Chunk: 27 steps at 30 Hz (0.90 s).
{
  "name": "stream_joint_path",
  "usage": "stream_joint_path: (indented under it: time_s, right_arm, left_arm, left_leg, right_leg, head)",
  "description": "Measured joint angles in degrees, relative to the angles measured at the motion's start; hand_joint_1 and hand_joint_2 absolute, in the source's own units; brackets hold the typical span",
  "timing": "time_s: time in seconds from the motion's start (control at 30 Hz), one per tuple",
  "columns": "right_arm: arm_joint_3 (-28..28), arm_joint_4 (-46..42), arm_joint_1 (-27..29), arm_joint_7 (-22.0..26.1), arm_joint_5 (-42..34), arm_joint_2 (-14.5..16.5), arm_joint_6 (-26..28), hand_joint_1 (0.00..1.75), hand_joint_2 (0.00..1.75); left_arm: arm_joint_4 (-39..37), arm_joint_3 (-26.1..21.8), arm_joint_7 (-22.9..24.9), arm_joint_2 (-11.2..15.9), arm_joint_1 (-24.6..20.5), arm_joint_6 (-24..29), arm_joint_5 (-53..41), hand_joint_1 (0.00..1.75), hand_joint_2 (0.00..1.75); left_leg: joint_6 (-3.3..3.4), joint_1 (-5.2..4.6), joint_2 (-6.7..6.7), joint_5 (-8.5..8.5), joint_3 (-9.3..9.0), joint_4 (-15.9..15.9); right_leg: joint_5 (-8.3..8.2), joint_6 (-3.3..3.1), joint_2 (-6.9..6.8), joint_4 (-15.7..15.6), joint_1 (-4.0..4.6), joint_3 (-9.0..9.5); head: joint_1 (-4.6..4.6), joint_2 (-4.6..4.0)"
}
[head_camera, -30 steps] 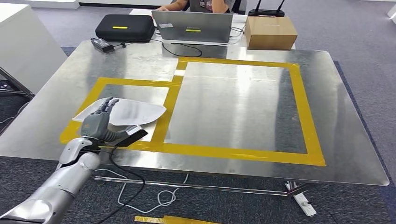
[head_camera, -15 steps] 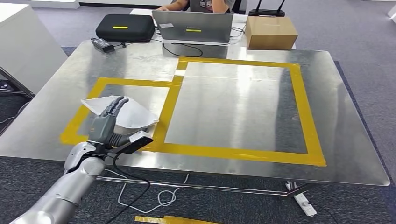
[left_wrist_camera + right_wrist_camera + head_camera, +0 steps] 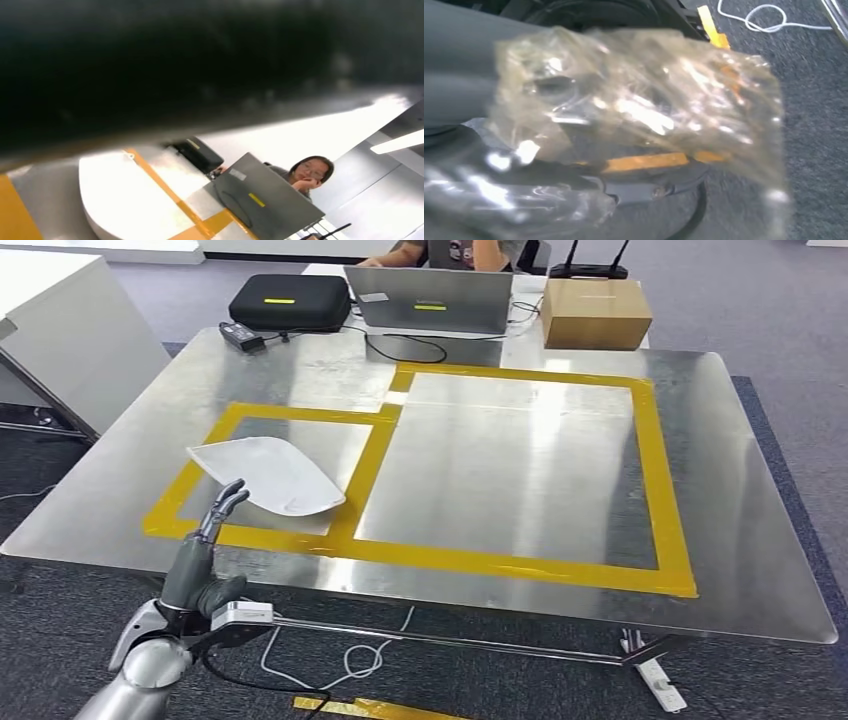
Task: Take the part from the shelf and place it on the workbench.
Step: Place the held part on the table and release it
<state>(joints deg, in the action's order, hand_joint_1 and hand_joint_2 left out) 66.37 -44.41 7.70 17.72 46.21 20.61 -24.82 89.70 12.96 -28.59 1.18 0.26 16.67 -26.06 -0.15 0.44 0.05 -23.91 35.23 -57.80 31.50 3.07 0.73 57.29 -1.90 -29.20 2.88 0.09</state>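
The white, leaf-shaped part (image 3: 270,472) lies on the steel workbench (image 3: 500,470), over the small yellow-taped square (image 3: 300,418) at its left. My left hand (image 3: 203,552) hangs off the bench's near edge, just short of the part and touching nothing, with its fingers (image 3: 229,497) straight and apart. The left wrist view looks along the bench top at the part (image 3: 120,200) and the yellow tape (image 3: 165,185). In the right wrist view, crumpled clear film (image 3: 639,115) blurs what lies behind it, so my right hand's state is unreadable.
A laptop (image 3: 430,298), a black case (image 3: 290,302), a power brick (image 3: 243,335) and a cardboard box (image 3: 596,313) line the far edge, where a person (image 3: 307,172) sits. A white cabinet (image 3: 70,335) stands at the left. White cable (image 3: 350,660) lies on the carpet under the bench.
My left hand has let go of the part and drawn back off the near edge of the bench. The part now lies over the small square. The view shifted slightly.
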Motion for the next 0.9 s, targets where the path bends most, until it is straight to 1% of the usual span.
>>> stream_joint_path:
  time_s: [0.07, 0.1, 0.13, 0.17, 0.2, 0.23, 0.27, 0.3, 0.33, 0.37, 0.4, 0.43, 0.47, 0.5, 0.57, 0.6, 0.63, 0.67, 0.7, 0.73, 0.77, 0.8, 0.83, 0.87, 0.9]
  right_arm:
    - [-0.8, 0.2, 0.3, -0.3, -0.7, 0.0, 0.2, 0.00, 0.00]
    - [-1.1, 0.3, 0.4, -0.4, -0.8, 0.0, 0.3, 0.00, 0.00]
    - [-1.4, 0.3, 0.4, -0.4, -0.9, 0.0, 0.3, 0.00, 0.00]
    - [-1.6, 0.4, 0.5, -0.4, -1.0, 0.0, 0.3, 0.00, 0.00]
    - [-1.8, 0.4, 0.5, -0.4, -1.0, 0.0, 0.3, 0.00, 0.00]
    - [-2.0, 0.4, 0.6, -0.4, -1.0, 0.0, 0.3, 0.00, 0.00]
    - [-2.1, 0.4, 0.6, -0.4, -1.1, 0.0, 0.3, 0.00, 0.00]
    - [-2.2, 0.4, 0.6, -0.5, -1.2, 0.0, 0.3, 0.00, 0.00]
    - [-2.4, 0.5, 0.7, -0.6, -1.6, 0.0, 0.4, 0.00, 0.00]
    - [-2.7, 0.5, 0.7, -0.8, -2.2, 0.0, 0.5, 0.00, 0.00]
    - [-3.1, 0.5, 0.8, -1.2, -3.1, 0.0, 0.7, 0.00, 0.00]
    - [-3.7, 0.5, 1.0, -1.7, -4.4, 0.0, 0.9, 0.00, 0.00]
    - [-4.5, 0.4, 1.4, -2.2, -5.9, 0.0, 1.2, 0.00, 0.00]
    - [-5.4, 0.4, 1.8, -2.9, -7.5, 0.0, 1.5, 0.00, 0.00]
    - [-7.4, 0.1, 2.9, -4.6, -11.2, 0.0, 2.3, 0.00, 0.00]
    - [-8.7, -0.3, 3.6, -5.5, -13.3, 0.0, 2.7, 0.00, 0.00]
    - [-10.1, -0.8, 4.3, -6.5, -15.4, 0.0, 3.2, 0.00, 0.00]
    - [-11.6, -1.4, 5.0, -7.4, -17.3, 0.0, 3.6, 0.00, 0.00]
    - [-13.2, -2.0, 5.7, -8.2, -19.0, 0.0, 4.0, 0.00, 0.00]
    - [-14.7, -2.7, 6.4, -9.0, -20.5, 0.0, 4.4, 0.00, 0.00]
    - [-16.2, -3.4, 7.0, -9.6, -21.6, 0.0, 4.7, 0.00, 0.00]
    - [-17.5, -4.1, 7.6, -10.2, -22.6, 0.0, 5.1, 0.00, 0.00]
    - [-18.8, -4.9, 8.2, -10.8, -23.5, 0.0, 5.4, 0.00, 0.00]
    - [-20.0, -5.7, 8.8, -11.4, -24.3, 0.0, 5.7, 0.00, 0.00]
    - [-21.1, -6.5, 9.4, -12.1, -25.0, 0.0, 5.9, 0.00, 0.00]
  left_arm:
    - [1.0, -0.5, -0.4, 0.3, 1.2, -0.1, 0.3, 0.00, 0.00]
    - [1.4, -0.6, -0.5, 0.4, 1.6, -0.1, 0.4, 0.00, 0.00]
    - [1.7, -0.7, -0.5, 0.6, 2.0, -0.1, 0.4, 0.00, 0.00]
    - [2.0, -0.8, -0.6, 0.7, 2.3, -0.1, 0.4, 0.00, 0.00]
    - [2.2, -0.9, -0.6, 0.7, 2.4, -0.2, 0.4, 0.00, 0.00]
    - [2.3, -0.9, -0.6, 0.8, 2.5, -0.2, 0.5, 0.00, 0.00]
    - [2.4, -1.0, -0.6, 0.9, 2.7, -0.2, 0.5, 0.00, 0.00]
    - [2.4, -1.1, -0.6, 0.9, 2.9, -0.2, 0.6, 0.00, 0.00]
    - [2.5, -1.2, -0.7, 1.0, 3.0, -0.2, 0.8, 0.00, 0.00]
    - [2.7, -1.4, -0.7, 1.0, 3.2, -0.2, 1.3, 0.00, 0.00]
    - [3.0, -1.6, -0.9, 1.0, 3.3, -0.1, 1.9, 0.00, 0.00]
    - [3.3, -2.1, -1.0, 0.9, 3.5, 0.1, 2.6, 0.00, 0.00]
    - [3.6, -2.6, -1.1, 0.9, 3.7, 0.3, 3.4, 0.00, 0.00]
    - [3.8, -3.2, -1.3, 0.8, 4.0, 0.4, 4.2, 0.00, 0.00]
    - [4.0, -4.5, -1.6, 0.5, 4.9, 0.6, 5.9, 0.00, 0.00]
    - [4.0, -5.3, -1.7, 0.3, 5.4, 0.6, 6.6, 0.00, 0.00]
    - [4.0, -6.0, -1.8, 0.0, 5.7, 0.7, 7.4, 0.00, 0.00]
    - [3.9, -6.7, -1.8, -0.3, 6.0, 0.7, 8.1, 0.00, 0.00]
    - [3.9, -7.5, -1.9, -0.6, 6.2, 0.9, 8.8, 0.00, 0.00]
    - [3.7, -8.4, -1.8, -1.0, 6.5, 1.2, 9.5, 0.00, 0.00]
    - [3.5, -9.4, -1.8, -1.4, 6.9, 1.6, 10.3, 0.00, 0.00]
    - [3.1, -10.5, -1.7, -1.9, 7.2, 2.1, 11.0, 0.00, 0.00]
    - [2.6, -11.7, -1.6, -2.5, 7.5, 2.7, 11.7, 0.00, 0.00]
    - [1.9, -13.1, -1.5, -3.1, 7.7, 3.3, 12.2, 0.00, 0.00]
    - [1.1, -14.6, -1.5, -3.8, 7.9, 3.9, 12.6, 0.00, 0.00]
  left_leg:
    - [-0.71, 0.17, -0.18, 0.33, 0.16, 0.0]
    - [-0.99, 0.30, -0.21, -0.32, 0.45, -0.5]
    - [-1.24, 0.40, -0.21, -1.90, 1.05, -2.0]
    - [-1.41, 0.46, -0.19, -4.28, 1.98, -4.6]
    - [-1.50, 0.47, -0.17, -7.07, 3.09, -8.2]
    - [-1.55, 0.47, -0.17, -9.53, 4.10, -12.1]
    - [-1.50, 0.46, -0.17, -11.09, 4.52, -15.0]
    - [-1.36, 0.45, -0.17, -11.65, 4.06, -16.1]
    - [-1.09, 0.41, -0.17, -11.21, 2.46, -14.8]
    - [-0.71, 0.32, -0.17, -10.06, -0.17, -11.4]
    - [-0.21, 0.15, -0.16, -8.91, -3.37, -6.9]
    - [0.19, -0.07, -0.11, -8.03, -6.05, -2.8]
    - [0.48, -0.29, -0.06, -7.49, -7.79, 0.1]
    - [0.66, -0.50, -0.03, -7.26, -8.52, 1.6]
    - [0.98, -0.76, -0.02, -6.56, -8.18, 1.8]
    - [1.28, -0.73, 0.07, -6.02, -7.90, 1.9]
    - [1.68, -0.65, 0.15, -5.40, -7.47, 2.0]
    - [2.01, -0.55, 0.24, -4.71, -6.86, 2.2]
    - [2.27, -0.50, 0.32, -4.04, -6.07, 2.3]
    - [2.44, -0.56, 0.32, -3.38, -5.17, 2.2]
    - [2.46, -0.63, 0.33, -2.66, -4.18, 2.2]
    - [2.44, -0.70, 0.34, -1.93, -3.16, 2.1]
    - [2.37, -0.75, 0.35, -1.22, -2.19, 2.0]
    - [2.25, -0.77, 0.35, -0.56, -1.26, 2.0]
    - [2.09, -0.77, 0.34, 0.05, -0.49, 1.8]
  right_leg:
    - [-0.59, -1.14, -0.28, 0.3, 0.17, -0.46]
    - [-0.95, -1.73, -0.44, 0.3, 0.22, -0.64]
    - [-1.42, -2.28, -0.63, 0.3, 0.24, -0.94]
    - [-1.93, -2.74, -0.81, 0.3, 0.30, -1.33]
    - [-2.40, -3.00, -0.92, 0.4, 0.44, -1.80]
    - [-2.88, -3.13, -1.03, 0.4, 0.60, -2.44]
    - [-3.35, -3.20, -1.11, 0.4, 0.78, -3.09]
    - [-3.81, -3.24, -1.16, 0.4, 0.95, -3.72]
    - [-4.27, -3.25, -1.18, 0.4, 1.11, -4.31]
    - [-4.73, -3.23, -1.17, 0.4, 1.25, -4.82]
    - [-5.16, -3.15, -1.15, 0.4, 1.34, -5.20]
    - [-5.56, -2.98, -1.14, 0.5, 1.49, -5.54]
    - [-5.94, -2.71, -1.16, 0.5, 1.55, -5.78]
    - [-6.31, -2.38, -1.22, 0.5, 1.55, -5.92]
    - [-7.10, -1.60, -1.35, 0.3, 1.40, -6.05]
    - [-6.89, -1.25, -1.30, 0.4, 1.30, -6.18]
    - [-5.65, -0.94, -1.22, 1.2, 1.26, -6.59]
    - [-3.39, -0.70, -1.10, 3.0, 1.25, -7.34]
    - [-0.23, -0.53, -0.99, 6.0, 1.22, -8.29]
    - [2.82, -0.40, -0.94, 9.7, 1.23, -9.27]
    - [4.86, -0.31, -0.91, 13.2, 1.23, -9.88]
    - [5.52, -0.25, -0.91, 15.7, 1.24, -9.82]
    - [4.79, -0.25, -0.91, 16.4, 1.24, -8.89]
    - [3.13, -0.28, -0.91, 15.1, 1.25, -6.93]
    - [1.52, -0.39, -0.90, 12.0, 1.25, -3.99]
  head:
    - [0.17, 0.00]
    - [0.19, 0.00]
    - [0.30, 0.00]
    - [0.38, 0.00]
    - [0.48, 0.00]
    - [0.52, 0.00]
    - [0.52, 0.00]
    - [0.52, 0.00]
    - [0.52, 0.00]
    - [0.52, 0.00]
    - [0.51, 0.00]
    - [0.50, 0.00]
    - [0.47, 0.00]
    - [0.44, 0.00]
    - [0.41, 0.00]
    - [0.40, 0.00]
    - [0.34, 0.00]
    - [0.22, 0.00]
    - [0.08, 0.00]
    - [-0.03, 0.00]
    - [-0.09, 0.00]
    - [-0.09, 0.00]
    - [-0.08, 0.00]
    - [-0.08, 0.00]
    - [-0.08, 0.00]
